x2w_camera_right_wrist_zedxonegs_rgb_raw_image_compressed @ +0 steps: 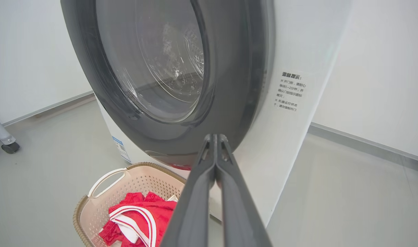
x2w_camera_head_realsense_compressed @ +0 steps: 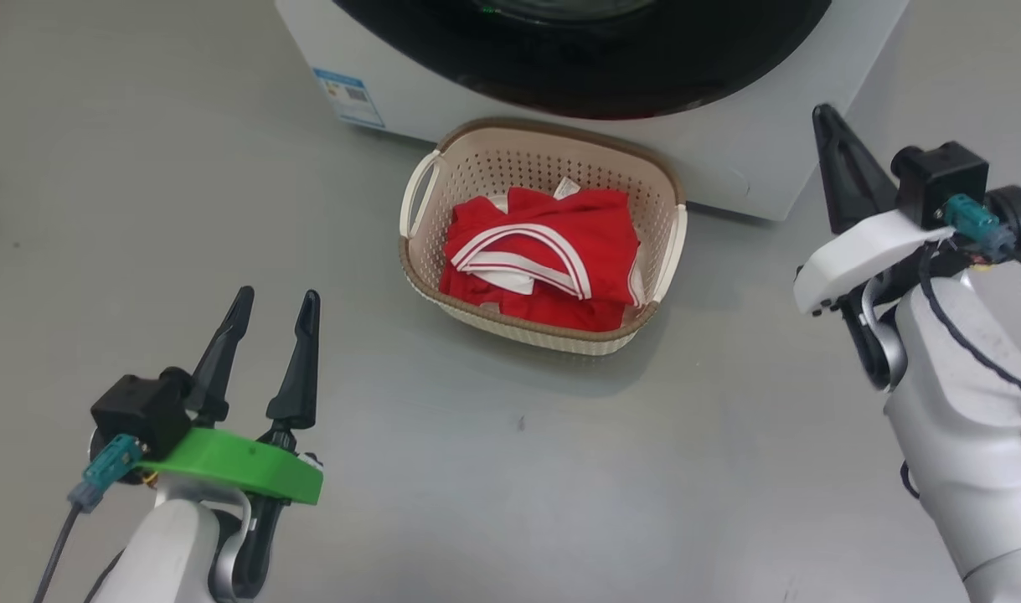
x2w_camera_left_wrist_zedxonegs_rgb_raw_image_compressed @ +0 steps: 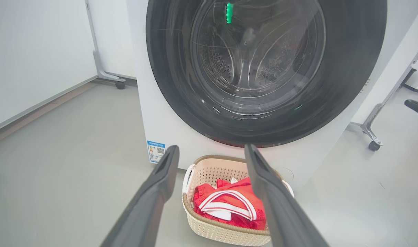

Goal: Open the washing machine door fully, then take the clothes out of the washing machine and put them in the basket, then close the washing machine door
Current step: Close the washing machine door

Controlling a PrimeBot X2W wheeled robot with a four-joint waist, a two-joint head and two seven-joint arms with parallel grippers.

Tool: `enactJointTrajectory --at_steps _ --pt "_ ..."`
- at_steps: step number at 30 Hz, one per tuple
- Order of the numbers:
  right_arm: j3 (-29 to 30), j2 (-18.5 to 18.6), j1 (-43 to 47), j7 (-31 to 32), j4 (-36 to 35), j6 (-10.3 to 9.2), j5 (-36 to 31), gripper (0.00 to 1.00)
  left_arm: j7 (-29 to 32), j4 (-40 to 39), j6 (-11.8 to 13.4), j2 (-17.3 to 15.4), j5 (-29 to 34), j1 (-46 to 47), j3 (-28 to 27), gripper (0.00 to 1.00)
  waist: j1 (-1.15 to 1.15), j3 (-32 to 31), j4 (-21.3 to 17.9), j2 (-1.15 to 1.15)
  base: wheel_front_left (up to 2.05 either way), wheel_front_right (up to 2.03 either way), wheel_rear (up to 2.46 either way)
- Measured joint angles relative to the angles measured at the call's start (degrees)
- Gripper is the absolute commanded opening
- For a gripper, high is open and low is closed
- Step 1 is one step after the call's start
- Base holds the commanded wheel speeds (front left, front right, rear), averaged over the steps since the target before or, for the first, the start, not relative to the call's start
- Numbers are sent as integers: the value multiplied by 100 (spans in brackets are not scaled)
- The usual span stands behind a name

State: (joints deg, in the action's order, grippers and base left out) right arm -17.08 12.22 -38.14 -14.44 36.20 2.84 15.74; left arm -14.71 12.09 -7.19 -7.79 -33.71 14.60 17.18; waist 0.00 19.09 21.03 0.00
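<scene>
Left of the basket (x2w_camera_head_realsense_compressed: 552,126), the left gripper (x2w_camera_head_realsense_compressed: 277,295) is spread wide holding nothing, clothes (x2w_camera_head_realsense_compressed: 552,247) sit inside it, the washing machine door (x2w_camera_head_realsense_compressed: 594,75) just behind looks shut, so I'd have the pinched-closed, empty right gripper (x2w_camera_head_realsense_compressed: 824,113) on its right press that door's edge to confirm the latch.

there's one washing machine (x2w_camera_left_wrist_zedxonegs_rgb_raw_image_compressed: 154,113), one door (x2w_camera_left_wrist_zedxonegs_rgb_raw_image_compressed: 167,68), one basket (x2w_camera_head_realsense_compressed: 510,167), one heap of red clothes (x2w_camera_head_realsense_compressed: 552,251), and two grippers: left gripper (x2w_camera_head_realsense_compressed: 278,295), right gripper (x2w_camera_head_realsense_compressed: 827,117).

Head view downward, wrist views forward, basket (x2w_camera_head_realsense_compressed: 510,163) shared
</scene>
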Motion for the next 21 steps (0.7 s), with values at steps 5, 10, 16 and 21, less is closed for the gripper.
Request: enactJointTrajectory --at_steps 5,10,16,21 --pt "115 -191 493 0 -353 -31 110 0 0 44 0 -62 29 -308 -185 100 0 -370 -235 0 0 0 0" --pt "222 -272 1063 0 -547 -57 188 0 0 82 -1 -118 75 -659 -319 100 0 -740 -504 0 0 0 0" --pt "314 -324 1597 0 -814 -137 203 0 0 88 0 -145 147 -1072 -414 100 0 -1147 -864 0 0 0 0" --pt "336 -341 1966 0 -1068 -149 230 0 0 57 -1 -163 187 -1290 -493 100 0 -1413 -1172 0 0 0 0"
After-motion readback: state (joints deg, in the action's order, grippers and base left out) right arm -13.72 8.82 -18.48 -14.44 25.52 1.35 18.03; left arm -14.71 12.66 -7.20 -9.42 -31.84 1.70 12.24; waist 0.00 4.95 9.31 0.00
